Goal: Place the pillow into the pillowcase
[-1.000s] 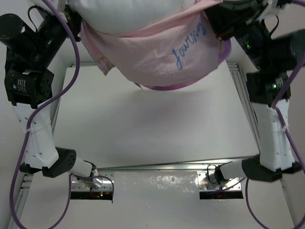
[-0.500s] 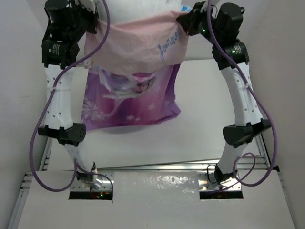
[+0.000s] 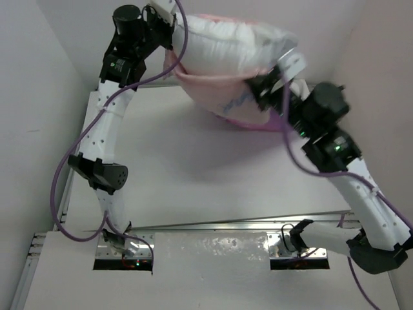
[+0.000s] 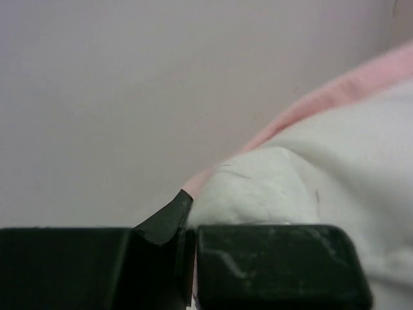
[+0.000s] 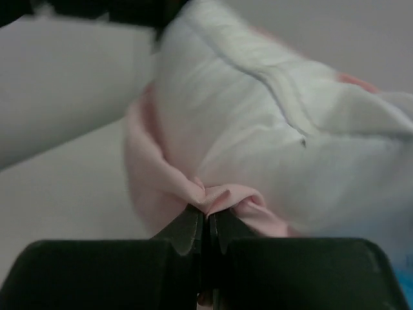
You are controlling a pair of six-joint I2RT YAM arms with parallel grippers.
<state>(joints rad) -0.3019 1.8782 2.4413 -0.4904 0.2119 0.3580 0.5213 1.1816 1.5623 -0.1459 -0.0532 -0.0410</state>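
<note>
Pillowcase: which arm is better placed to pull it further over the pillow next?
Probably right: the right gripper is shut on a clear fold of the pillowcase, just below the bare pillow. Whether the left gripper holds fabric is unclear.

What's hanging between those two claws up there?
The white pillow, partly wrapped in the pink pillowcase, fills the gap between the left gripper and the right gripper. The overhead view shows it best.
</note>
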